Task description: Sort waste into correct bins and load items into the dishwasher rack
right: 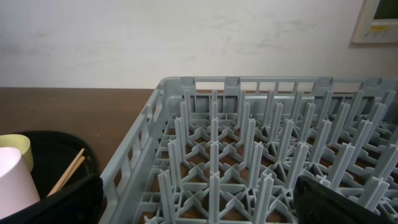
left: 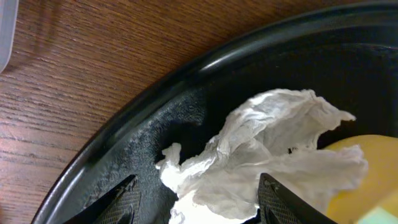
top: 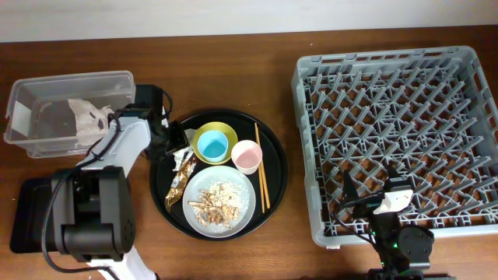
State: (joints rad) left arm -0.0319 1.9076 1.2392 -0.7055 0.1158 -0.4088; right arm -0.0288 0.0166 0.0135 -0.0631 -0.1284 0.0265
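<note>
Napkin (left: 267, 155) within spread left claw (left: 199, 202), seemingly.

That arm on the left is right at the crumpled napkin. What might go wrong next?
The left claw is open around the crumpled white paper napkin, which lies against the small yellow bowl. Closing might catch the bowl's rim and jolt the light blue cup sitting in it. The claw also sits low inside the round black tray, so it may scrape it, or pinch only a loose fold that slips.
</note>
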